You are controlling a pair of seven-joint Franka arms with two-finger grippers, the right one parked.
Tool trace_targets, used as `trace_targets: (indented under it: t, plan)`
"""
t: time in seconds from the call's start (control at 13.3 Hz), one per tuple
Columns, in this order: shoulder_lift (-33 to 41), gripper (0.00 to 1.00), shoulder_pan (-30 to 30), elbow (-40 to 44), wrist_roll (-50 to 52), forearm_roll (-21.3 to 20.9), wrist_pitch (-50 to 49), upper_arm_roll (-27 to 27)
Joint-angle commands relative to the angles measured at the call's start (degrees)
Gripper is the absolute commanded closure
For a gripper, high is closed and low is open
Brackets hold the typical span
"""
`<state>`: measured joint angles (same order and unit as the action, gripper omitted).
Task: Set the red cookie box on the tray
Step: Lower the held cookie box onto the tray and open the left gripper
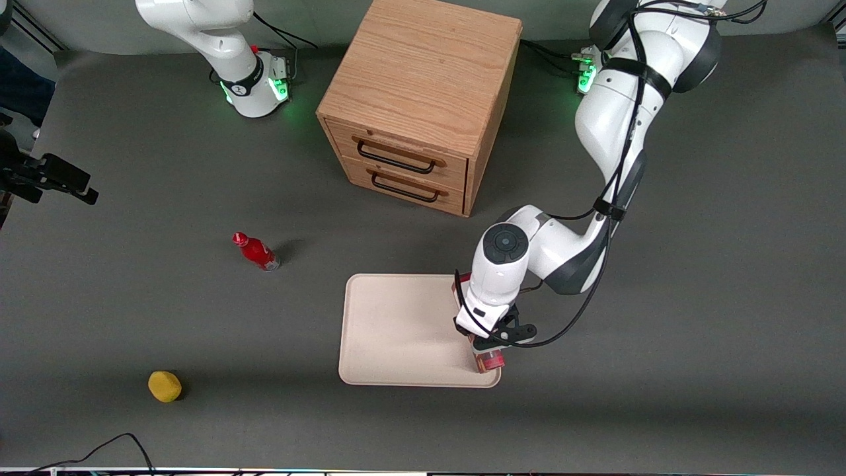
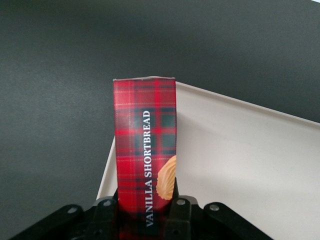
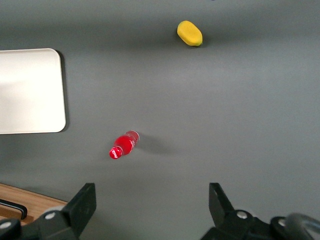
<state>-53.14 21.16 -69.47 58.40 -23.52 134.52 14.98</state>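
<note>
Non-task clutter on grey desk.
Wooden two-drawer cabinet, drawers shut, black handles. Small red bottle standing upright, nearer the camera than the cabinet. Yellow lump nearer still, toward parked arm's end.

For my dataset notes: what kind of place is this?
Probably a robot lab bench: a grey table, a wooden drawer unit, and the gripper holding the red cookie box over the tray.

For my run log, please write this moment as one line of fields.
claw: shut on red cookie box | place: over tray edge, working arm's side | box: not released | nearby: wooden drawer cabinet
</note>
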Motion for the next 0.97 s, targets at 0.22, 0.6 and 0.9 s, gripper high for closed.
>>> trace_targets:
  t: [0.22, 0.6, 0.9]
  plan:
    - [-2.2, 0.26, 1.0, 2.0, -0.9, -0.5, 1.0, -0.4]
    - [-1.8, 0.00, 0.8, 1.7, -1.0, -0.6, 1.4, -0.4]
    - [1.5, 0.00, -0.3, 1.6, -1.5, -0.3, -2.2, 0.1]
